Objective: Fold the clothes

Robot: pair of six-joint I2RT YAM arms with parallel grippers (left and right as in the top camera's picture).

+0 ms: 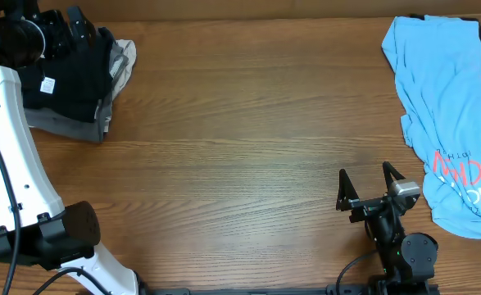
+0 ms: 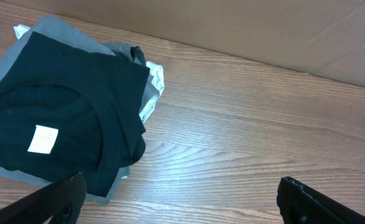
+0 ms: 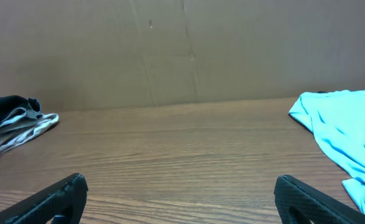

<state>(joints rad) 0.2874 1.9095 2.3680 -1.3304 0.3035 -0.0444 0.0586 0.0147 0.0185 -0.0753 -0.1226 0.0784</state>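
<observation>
Left gripper, seen from overhead, hangs over the far left corner of the table, above a black T-shirt that appears folded on a grey garment. The right gripper sits near the front edge with its fingers spread and nothing in them, just beside a light blue T-shirt that lies crumpled along the right edge, red lettering up.

From the left wrist, the left gripper's fingers stand wide apart and empty. The black T-shirt shows its white label, with grey cloth poking out around it.

From the right wrist, the light blue T-shirt reaches in from the right, with the dark pile well apart at the left.

Both shirts look light and limp — likely to sag, bunch and slide on the wood. The blue one seems the one left to fold; its shoulder seams or hem corners look the best holds, one per gripper. Bare table lies between the two piles — nothing blocks the way.
</observation>
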